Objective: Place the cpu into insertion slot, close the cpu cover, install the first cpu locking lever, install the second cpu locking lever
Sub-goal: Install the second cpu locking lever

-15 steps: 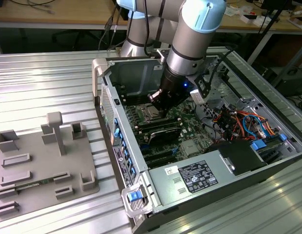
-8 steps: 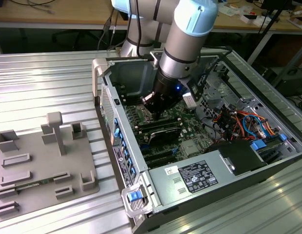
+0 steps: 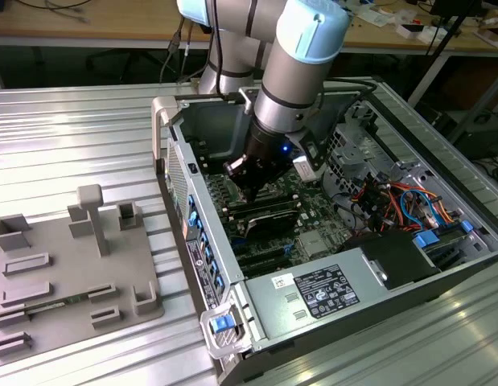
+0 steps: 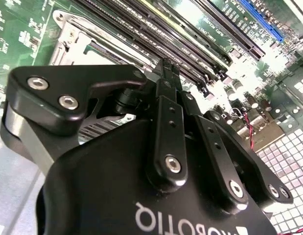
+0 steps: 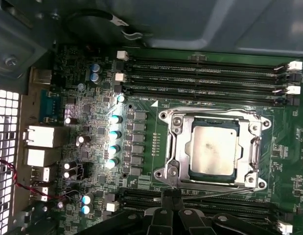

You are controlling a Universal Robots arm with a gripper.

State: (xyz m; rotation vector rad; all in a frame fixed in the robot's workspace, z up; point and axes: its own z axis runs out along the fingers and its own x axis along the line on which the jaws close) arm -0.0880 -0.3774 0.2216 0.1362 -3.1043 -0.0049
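The cpu [image 5: 212, 149] lies flat in the insertion slot [image 5: 259, 183], silvery face up. The cpu cover [image 5: 178, 147], a silvery frame, lies down over its edges. Thin metal rods run along the frame's sides; I cannot tell whether they are hooked. My gripper [image 5: 171, 196] hovers just beside the socket, over the nearest memory slots, fingers pressed together with nothing between them. In the second wrist view the gripper [image 4: 164, 66] points down at the board with the socket's metal frame [image 4: 73, 36] beyond it. The exterior view shows the gripper [image 3: 250, 193] inside the open computer case.
Long black memory slots [image 5: 205, 73] flank the socket on two sides. Capacitors [image 5: 114, 132] and rear ports [image 5: 41, 137] stand beside it. The case walls [image 3: 184, 161], coloured cables [image 3: 397, 201] and a power supply [image 3: 321, 293] surround the board. A grey fixture tray [image 3: 63, 273] lies at the exterior view's left.
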